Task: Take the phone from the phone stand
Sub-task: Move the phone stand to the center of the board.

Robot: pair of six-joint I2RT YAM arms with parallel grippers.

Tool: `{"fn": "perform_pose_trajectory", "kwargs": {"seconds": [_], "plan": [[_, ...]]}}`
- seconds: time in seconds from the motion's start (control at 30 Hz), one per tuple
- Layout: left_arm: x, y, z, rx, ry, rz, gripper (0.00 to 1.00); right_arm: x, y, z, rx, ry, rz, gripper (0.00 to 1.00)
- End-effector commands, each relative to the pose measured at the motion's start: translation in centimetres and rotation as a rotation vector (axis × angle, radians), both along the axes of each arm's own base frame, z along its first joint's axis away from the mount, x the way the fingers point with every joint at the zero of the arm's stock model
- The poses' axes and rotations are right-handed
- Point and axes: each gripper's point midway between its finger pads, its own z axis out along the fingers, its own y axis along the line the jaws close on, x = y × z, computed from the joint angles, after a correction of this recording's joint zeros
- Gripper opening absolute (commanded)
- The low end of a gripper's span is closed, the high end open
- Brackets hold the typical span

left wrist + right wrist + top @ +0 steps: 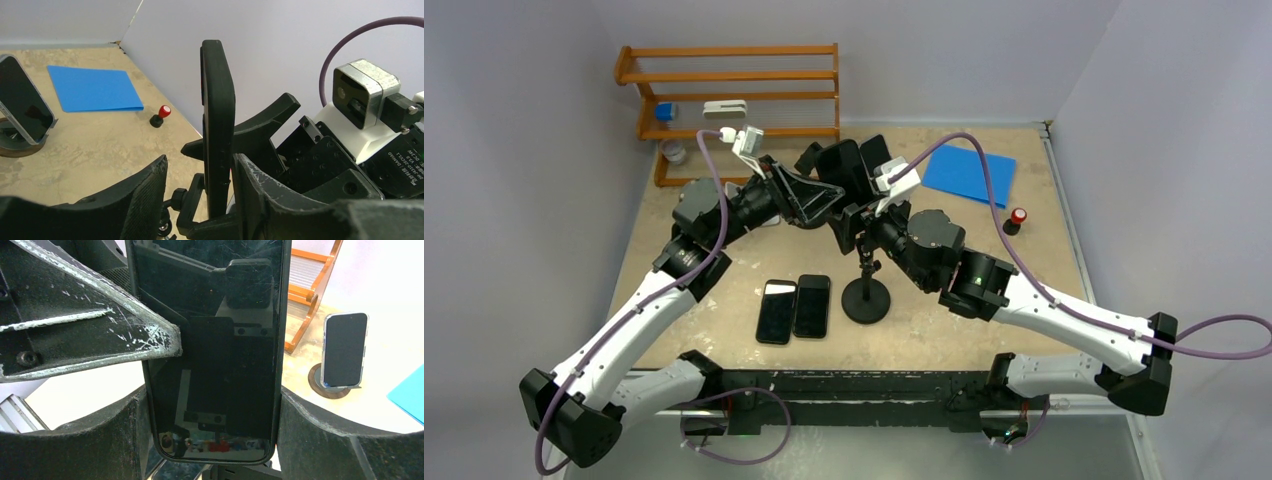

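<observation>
Phone [218,125] upright, long axis vert., at 12 o'clock betw. L gripper [200,167] jaws: part-open, one side touching. R gripper [215,400] clamps its side edges.

Pale lavender walls [944,50] enclose a mottled beige tabletop [904,335] with an orange wooden rack [729,75] at back-left.

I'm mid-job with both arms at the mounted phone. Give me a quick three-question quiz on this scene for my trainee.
1. True or false: the phone on the stand sits between the fingers of the right gripper.
2. How many other phones lie flat on the table?
3. What stands beside the blue sheet? A) a red-topped peg B) a spoon C) a pen
Key: 1 true; 2 two; 3 A.
</observation>
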Motion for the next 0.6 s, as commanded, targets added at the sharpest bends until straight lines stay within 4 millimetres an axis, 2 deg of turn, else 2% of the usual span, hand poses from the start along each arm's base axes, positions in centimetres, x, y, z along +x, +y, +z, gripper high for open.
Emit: {"fn": "perform_pose_trajectory", "kwargs": {"seconds": [0.0,0.3,0.57], "plan": [[-0.65,-0.14,2.58,-0.042,-0.046,-0.038,0.46,0.13,-0.41,5.92,0.171,-0.068,-0.018,0.0],[-0.71,-0.52,2.37,-0.038,-0.045,-0.061,0.32,0.14,-0.33,5.54,0.162,-0.062,-0.016,0.0],[-0.62,-0.69,2.11,-0.031,-0.053,-0.068,0.26,0.09,0.11,5.01,0.151,-0.052,-0.002,0.0]]}}
